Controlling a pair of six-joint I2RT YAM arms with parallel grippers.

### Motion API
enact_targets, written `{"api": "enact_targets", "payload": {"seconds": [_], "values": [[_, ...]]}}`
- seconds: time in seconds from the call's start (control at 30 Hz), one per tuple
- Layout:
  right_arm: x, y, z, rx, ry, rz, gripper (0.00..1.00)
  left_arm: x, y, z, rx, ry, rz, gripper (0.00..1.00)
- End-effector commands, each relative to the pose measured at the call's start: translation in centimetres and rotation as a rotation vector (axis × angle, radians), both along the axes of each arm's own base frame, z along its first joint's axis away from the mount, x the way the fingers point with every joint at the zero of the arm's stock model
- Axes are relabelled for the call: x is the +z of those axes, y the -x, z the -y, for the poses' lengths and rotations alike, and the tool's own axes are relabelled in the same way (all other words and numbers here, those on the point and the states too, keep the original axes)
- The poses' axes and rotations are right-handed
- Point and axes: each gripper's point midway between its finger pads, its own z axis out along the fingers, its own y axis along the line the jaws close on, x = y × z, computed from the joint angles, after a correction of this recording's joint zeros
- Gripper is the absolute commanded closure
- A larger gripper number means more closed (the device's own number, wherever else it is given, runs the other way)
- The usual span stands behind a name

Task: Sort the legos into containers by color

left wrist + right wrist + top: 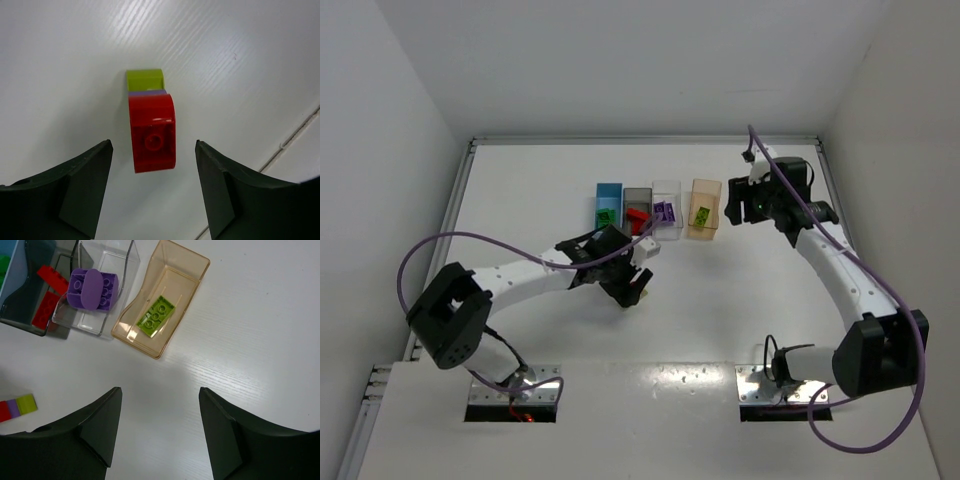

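Left arm (520, 275): I have it bent sharply at the elbow out on the left, forearm stretched rightward toward the middle.
Left pincer (152, 145): pointed down, jaws spread wide.
Right arm (840, 270): I see it reaching away up the right side, forearm leaning inward.
Right pincer (160, 392): raised, looking downward, jaws parted.

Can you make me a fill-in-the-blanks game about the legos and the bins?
1. The orange bin holds one ___ brick.
2. The purple brick lies in the ___ bin.
3. The stack on the table goes red, ___, lime.
4. The left tool is ___, one finger on each side of the stack.

Missing words: lime; clear; purple; open.
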Motion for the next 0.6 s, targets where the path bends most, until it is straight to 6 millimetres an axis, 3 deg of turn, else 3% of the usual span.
{"api": "enact_targets", "payload": {"seconds": [0.0,0.23,0.4,0.57], "values": [[0.8,-0.2,-0.2,0.008,-0.035,0.022,0.36,1.2,-1.8,1.4,0.034,0.023,0.057,0.27],[0.5,0.1,-0.5,0.029,-0.057,0.01,0.36,1.6,-2.1,1.7,0.036,0.025,0.081,0.32],[-0.2,0.2,-0.3,0.027,-0.06,-0.009,0.37,0.9,-1.8,1.5,0.023,0.013,0.067,0.48],[-0.5,0.1,-0.1,0.025,-0.065,-0.019,0.37,0.6,-1.2,1.9,-0.007,0.017,0.053,0.5]]}}
